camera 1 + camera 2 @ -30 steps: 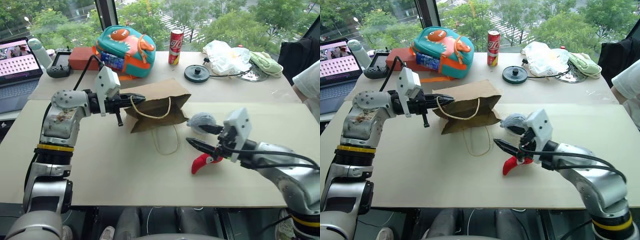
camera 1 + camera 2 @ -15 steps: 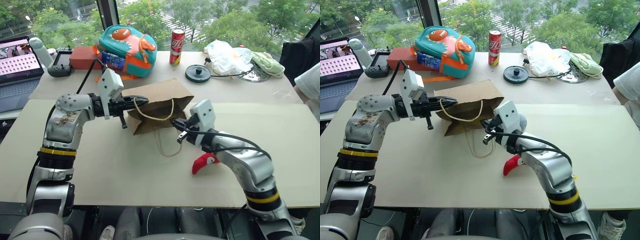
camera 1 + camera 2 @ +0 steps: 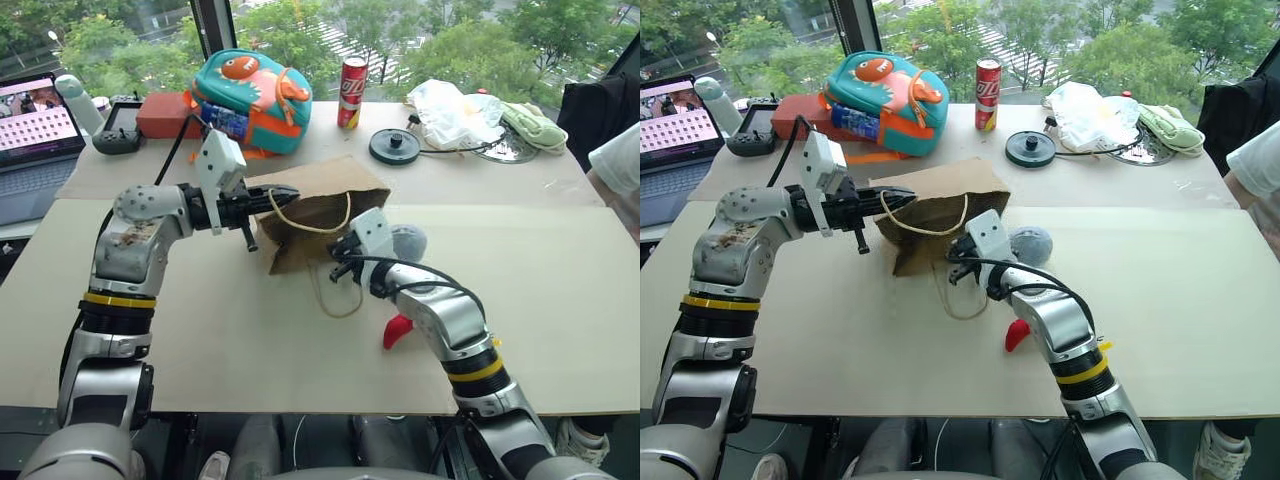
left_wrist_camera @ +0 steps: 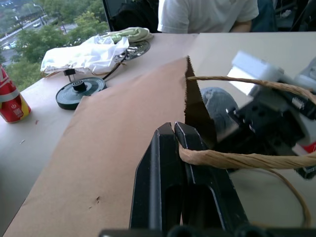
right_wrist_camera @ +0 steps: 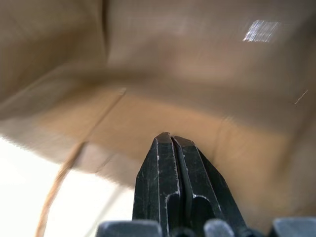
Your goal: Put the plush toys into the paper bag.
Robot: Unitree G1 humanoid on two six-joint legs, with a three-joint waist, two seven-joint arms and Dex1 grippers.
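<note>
The brown paper bag [image 3: 322, 203] lies on its side mid-table, its mouth facing me. My left gripper [image 4: 174, 134] is shut on the upper twine handle [image 4: 232, 159] and holds that edge of the bag lifted. The right gripper [image 5: 169, 140] is shut with nothing between its fingers, its tip at the bag's mouth [image 3: 336, 256]. Two plush toys rest on the table outside the bag. The grey-blue puffer fish [image 3: 410, 240] sits just right of the bag, behind my right arm. The red chili pepper [image 3: 397, 330] lies nearer me, partly hidden under that arm.
At the back of the table stand a teal and orange dinosaur backpack [image 3: 252, 90], a red can [image 3: 352, 80], a black round lid [image 3: 394, 146], a white plastic bag [image 3: 452, 110] and a pale green cloth [image 3: 532, 126]. A laptop [image 3: 35, 125] is far left, a person's sleeve [image 3: 620, 155] far right.
My right gripper has swung left from beside the two toys to the bag's mouth and has shut empty. The left gripper still holds the handle in place.
</note>
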